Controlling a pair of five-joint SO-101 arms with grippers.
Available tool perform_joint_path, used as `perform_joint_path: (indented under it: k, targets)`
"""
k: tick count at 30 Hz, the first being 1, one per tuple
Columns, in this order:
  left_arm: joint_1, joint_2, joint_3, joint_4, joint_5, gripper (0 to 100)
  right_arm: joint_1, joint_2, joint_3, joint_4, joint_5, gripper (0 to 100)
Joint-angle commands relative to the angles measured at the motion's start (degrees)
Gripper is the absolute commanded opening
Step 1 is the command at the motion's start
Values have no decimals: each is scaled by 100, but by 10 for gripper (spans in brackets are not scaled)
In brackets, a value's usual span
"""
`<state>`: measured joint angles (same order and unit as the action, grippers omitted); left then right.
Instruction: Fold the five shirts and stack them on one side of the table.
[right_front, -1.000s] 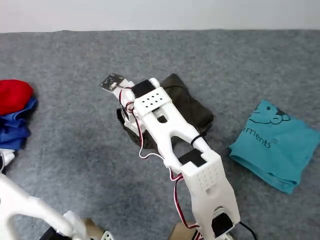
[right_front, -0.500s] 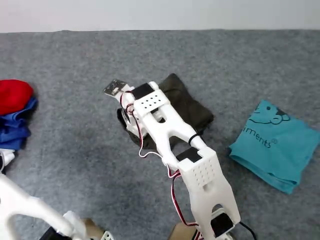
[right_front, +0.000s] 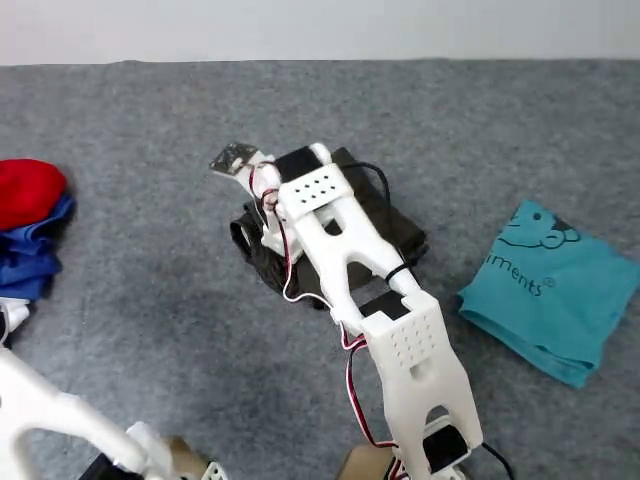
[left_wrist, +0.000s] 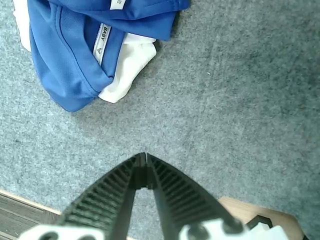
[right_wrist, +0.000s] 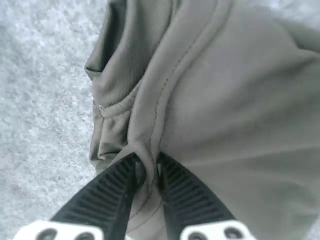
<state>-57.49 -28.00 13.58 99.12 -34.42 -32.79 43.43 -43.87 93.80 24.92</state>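
Observation:
A dark olive shirt (right_front: 385, 215) lies crumpled in the middle of the grey table, under the right arm. In the right wrist view my right gripper (right_wrist: 147, 171) is shut on a pinched fold of this olive shirt (right_wrist: 225, 100). A folded teal shirt (right_front: 550, 290) lies at the right. A red shirt (right_front: 28, 190) sits on a blue shirt (right_front: 30, 250) at the left edge. The left wrist view has the blue shirt (left_wrist: 75, 50) over a white one (left_wrist: 127, 67), with my left gripper (left_wrist: 146, 165) shut and empty above bare table.
The grey felt table (right_front: 150, 300) has free room at the front left and along the back. The white right arm (right_front: 400, 340) stretches from the front edge to the middle. Part of the left arm (right_front: 50, 410) shows at the front left corner.
The right arm's wrist has shifted slightly right and back over the olive shirt, and the cloth under it has bunched a little. The other shirts have not moved.

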Motion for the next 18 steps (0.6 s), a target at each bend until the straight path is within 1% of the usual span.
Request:
perform_joint_path:
  k: [1, 4, 9, 16, 18]
  targets:
    - [18, -193, -48, -70, 44, 7, -13, -40, -888, 426, 70, 11]
    - [26, -193, -48, -70, 44, 7, -242, -22, -1187, 629, 70, 11]
    - [18, -193, -48, -79, 44, 7, -593, 75, -1178, 567, 70, 11]
    - [18, -193, -48, -79, 44, 7, -629, 576, -1213, 505, 35, 18]
    - [18, -193, -48, -79, 44, 7, -620, 514, -1213, 532, 26, 56]
